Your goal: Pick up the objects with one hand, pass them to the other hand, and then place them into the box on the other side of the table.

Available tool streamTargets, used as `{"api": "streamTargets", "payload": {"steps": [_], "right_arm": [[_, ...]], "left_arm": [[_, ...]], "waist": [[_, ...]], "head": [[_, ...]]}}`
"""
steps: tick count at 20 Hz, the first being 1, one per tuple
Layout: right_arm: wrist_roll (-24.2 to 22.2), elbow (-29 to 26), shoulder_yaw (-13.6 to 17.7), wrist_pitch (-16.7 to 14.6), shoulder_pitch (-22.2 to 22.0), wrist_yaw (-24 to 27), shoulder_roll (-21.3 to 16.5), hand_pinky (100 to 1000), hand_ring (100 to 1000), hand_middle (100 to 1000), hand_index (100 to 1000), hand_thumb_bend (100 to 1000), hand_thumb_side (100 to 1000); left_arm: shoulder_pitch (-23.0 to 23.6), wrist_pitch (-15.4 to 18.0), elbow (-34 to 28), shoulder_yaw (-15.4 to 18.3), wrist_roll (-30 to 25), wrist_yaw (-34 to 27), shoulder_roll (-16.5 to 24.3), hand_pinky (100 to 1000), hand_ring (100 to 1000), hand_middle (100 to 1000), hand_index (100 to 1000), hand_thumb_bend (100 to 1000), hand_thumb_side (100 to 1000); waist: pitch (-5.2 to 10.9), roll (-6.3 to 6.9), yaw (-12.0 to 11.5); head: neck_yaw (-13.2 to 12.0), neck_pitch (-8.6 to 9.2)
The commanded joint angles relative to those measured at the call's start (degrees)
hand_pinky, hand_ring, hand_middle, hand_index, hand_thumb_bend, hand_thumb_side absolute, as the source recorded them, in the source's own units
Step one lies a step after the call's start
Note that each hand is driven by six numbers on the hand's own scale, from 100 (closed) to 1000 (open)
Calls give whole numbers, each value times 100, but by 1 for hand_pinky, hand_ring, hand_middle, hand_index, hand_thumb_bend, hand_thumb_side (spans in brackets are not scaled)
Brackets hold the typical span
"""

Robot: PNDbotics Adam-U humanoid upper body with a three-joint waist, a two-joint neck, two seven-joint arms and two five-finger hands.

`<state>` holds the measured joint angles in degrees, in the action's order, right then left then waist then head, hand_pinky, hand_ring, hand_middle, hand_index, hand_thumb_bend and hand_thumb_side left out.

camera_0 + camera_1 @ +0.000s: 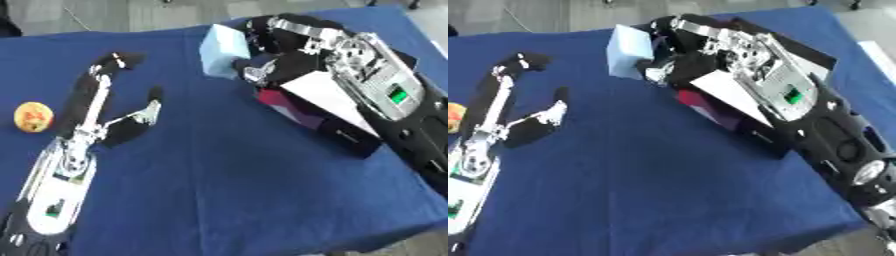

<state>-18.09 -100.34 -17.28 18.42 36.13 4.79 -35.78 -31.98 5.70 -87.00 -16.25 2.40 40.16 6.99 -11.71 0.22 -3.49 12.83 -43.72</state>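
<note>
Left eye view is showing your right hand (289, 55) pinching the pale blue block (223, 50) beside the box (328, 102); your left hand (105, 107), fingers spread, is lying well apart leftward.

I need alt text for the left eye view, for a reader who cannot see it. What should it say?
The robot's right hand holds a light blue block above a blue table, beside a dark box at the right. The left hand lies open at the left, near a small round yellow-orange object.
</note>
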Motion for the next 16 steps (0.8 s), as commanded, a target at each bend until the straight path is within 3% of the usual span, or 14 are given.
{"api": "streamTargets", "payload": {"steps": [1, 16], "right_arm": [[198, -106, 239, -27, -48, -86, -295, 856, 664, 631, 555, 100, 129], [1198, 186, 1220, -267, -1157, -649, -691, 856, 691, 700, 625, 100, 111]], "left_arm": [[-13, -29, -63, 78, 31, 36, 150, 849, 754, 735, 825, 169, 400], [246, -118, -114, 168, 95, 68, 394, 849, 753, 731, 824, 144, 393]], "waist": [[194, -4, 37], [219, 27, 175]], "head": [[14, -5], [198, 0]]}}
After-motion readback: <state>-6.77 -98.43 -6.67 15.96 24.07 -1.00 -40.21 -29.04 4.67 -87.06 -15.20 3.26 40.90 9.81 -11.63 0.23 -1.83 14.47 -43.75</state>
